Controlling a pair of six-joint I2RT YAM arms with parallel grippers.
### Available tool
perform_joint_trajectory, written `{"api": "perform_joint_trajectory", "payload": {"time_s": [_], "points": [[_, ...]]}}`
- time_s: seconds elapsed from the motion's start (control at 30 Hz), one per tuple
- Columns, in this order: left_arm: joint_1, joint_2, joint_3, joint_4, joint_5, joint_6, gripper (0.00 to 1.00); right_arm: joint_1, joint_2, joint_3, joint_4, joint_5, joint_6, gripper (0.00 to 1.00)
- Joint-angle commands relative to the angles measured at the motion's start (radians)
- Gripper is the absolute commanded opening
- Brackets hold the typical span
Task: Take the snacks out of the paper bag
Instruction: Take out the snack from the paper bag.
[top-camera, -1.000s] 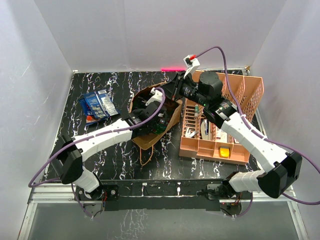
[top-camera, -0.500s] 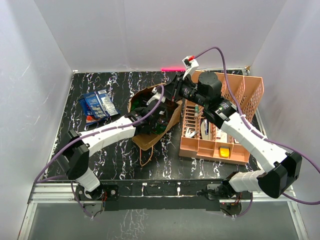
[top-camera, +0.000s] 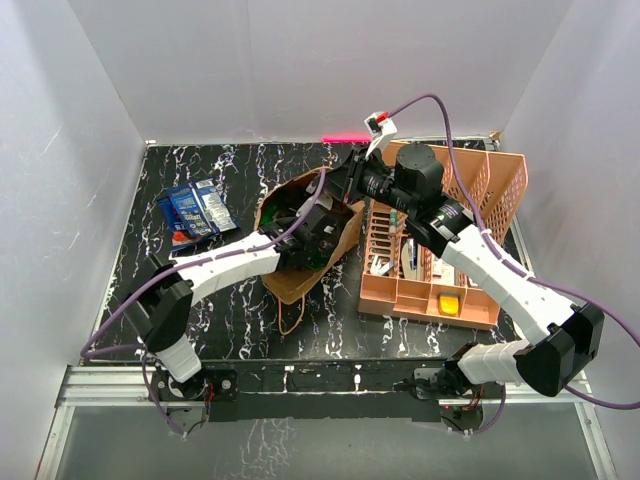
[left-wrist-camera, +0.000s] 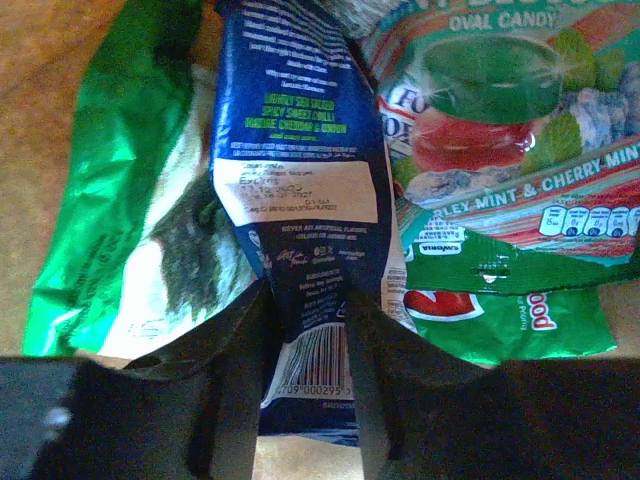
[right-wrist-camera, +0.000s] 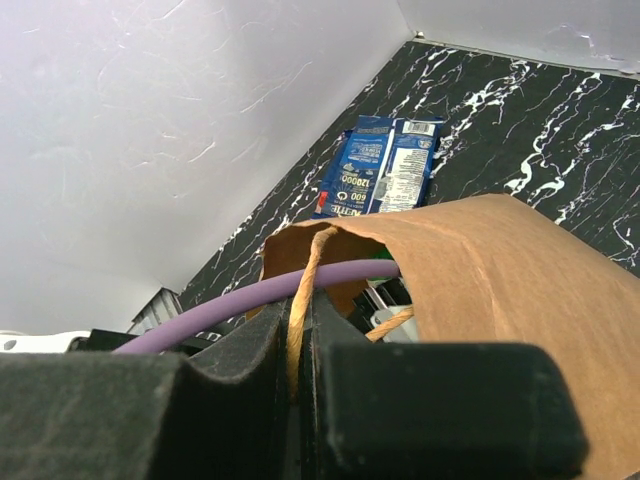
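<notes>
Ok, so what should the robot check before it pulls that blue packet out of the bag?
1. Left gripper pinches the blue packet on both edges: not yet, still closing.
2. Right gripper shut on the handle, holding the paper bag open: ok.
3. Green packet and candy packet free of the blue one: cannot tell, they touch it.
4. Bare table beside the packets already out: ok.

Paper bag (right-wrist-camera: 500, 260) — plain kraft brown, tan twisted handle (right-wrist-camera: 312, 255). Inside: dark blue packet (left-wrist-camera: 300, 180) with white label, green foil packet (left-wrist-camera: 110, 170), red-green striped candy packet (left-wrist-camera: 520, 130). Table (top-camera: 400, 335) — black, white veining. Basket (top-camera: 500, 190): peach-orange lattice.
</notes>
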Motion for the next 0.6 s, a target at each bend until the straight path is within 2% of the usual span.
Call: {"api": "perform_joint_trajectory", "payload": {"time_s": [0.0,0.13,0.27,0.57], "points": [[-0.002,0.024,0.036,-0.068,0.033,-0.006,0.26,0.006,-0.047,0.042,0.085,0.007,0.002,0.07],[-0.003,-0.001,0.063,-0.108,0.06,-0.014,0.0,0.007,-0.05,0.035,0.081,0.021,-0.003,0.07],[-0.003,-0.086,0.079,-0.153,0.098,-0.027,0.0,0.007,-0.046,0.03,0.082,0.024,-0.002,0.08],[-0.002,-0.38,0.052,-0.096,0.326,0.042,0.0,0.006,-0.05,0.015,0.08,0.054,-0.005,0.07]]}}
